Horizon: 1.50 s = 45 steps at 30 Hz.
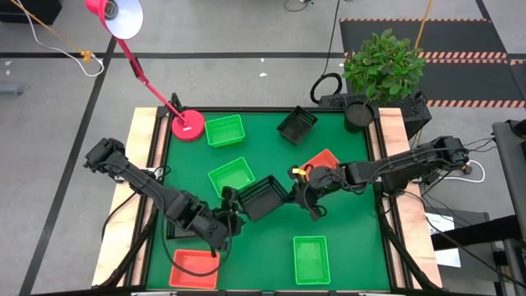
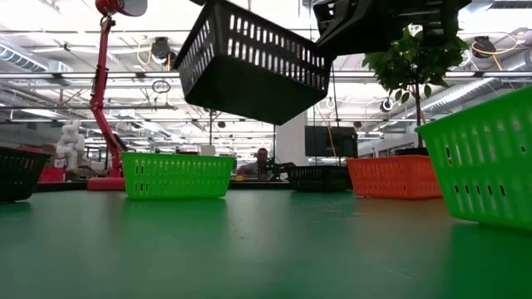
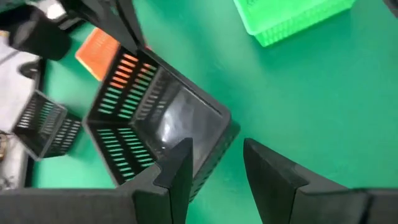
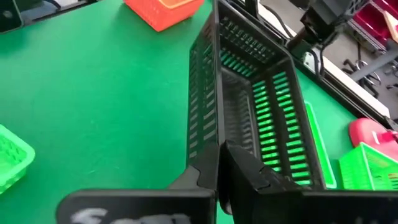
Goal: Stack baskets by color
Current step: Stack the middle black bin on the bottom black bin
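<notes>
A black basket (image 1: 263, 196) hangs tilted above the middle of the table, well clear of it in the low view (image 2: 249, 71). My right gripper (image 1: 294, 182) is shut on its right end. My left gripper (image 1: 233, 199) stands open at the basket's left end. In the left wrist view the basket's corner shows between its fingers (image 3: 214, 149), beside one finger, with green table beyond. Three green baskets (image 1: 224, 130) (image 1: 231, 175) (image 1: 310, 256), two red-orange ones (image 1: 194, 267) (image 1: 325, 159) and two other black ones (image 1: 297, 124) rest on their bases on the table. My right gripper pinches the black basket's rim (image 4: 214, 140) at one end, near a corner, one finger inside the wall and one outside. The fingers come slanting down from the table's right side. The basket is lifted clear and tilted, reaching away from the fingers. My left gripper has one finger (image 3: 180, 165) right at the basket's corner; whether it touches, I cannot tell.
A pink lamp base (image 1: 188, 125) stands at the far left corner, its arm leaning out past the table. A potted plant (image 1: 383, 62) and a dark pot (image 1: 358, 111) stand at the far right. Wooden rails (image 1: 145, 156) line the table's left and right edges.
</notes>
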Each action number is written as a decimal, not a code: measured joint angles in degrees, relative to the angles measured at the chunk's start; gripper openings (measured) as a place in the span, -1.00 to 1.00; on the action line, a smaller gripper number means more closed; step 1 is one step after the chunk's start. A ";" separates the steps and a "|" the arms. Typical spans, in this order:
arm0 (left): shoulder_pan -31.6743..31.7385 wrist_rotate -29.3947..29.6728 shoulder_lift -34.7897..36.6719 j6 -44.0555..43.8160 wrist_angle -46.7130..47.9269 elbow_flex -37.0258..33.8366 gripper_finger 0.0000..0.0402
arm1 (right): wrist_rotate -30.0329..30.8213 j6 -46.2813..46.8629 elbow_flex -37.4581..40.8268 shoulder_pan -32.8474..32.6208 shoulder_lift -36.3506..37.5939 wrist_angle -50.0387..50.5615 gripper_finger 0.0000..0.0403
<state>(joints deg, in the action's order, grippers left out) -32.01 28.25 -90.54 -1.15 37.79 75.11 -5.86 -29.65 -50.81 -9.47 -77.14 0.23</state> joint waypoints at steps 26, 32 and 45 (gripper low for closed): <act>2.42 -4.62 -2.14 4.39 -0.82 0.00 -0.83 | -1.97 -1.08 0.00 0.01 -0.02 0.00 -0.97; 2.53 -4.46 -2.14 1.04 -1.38 0.00 -0.35 | -1.91 -1.07 0.04 -0.02 -0.02 -0.44 -0.97; 2.75 -4.31 -2.14 4.89 -0.13 0.00 -0.63 | -1.91 -1.07 0.04 -0.02 -0.02 -0.92 -0.97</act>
<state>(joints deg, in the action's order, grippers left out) -29.26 23.94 -92.68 3.75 37.65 75.11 -7.77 -30.72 -50.76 -9.50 -77.17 -0.69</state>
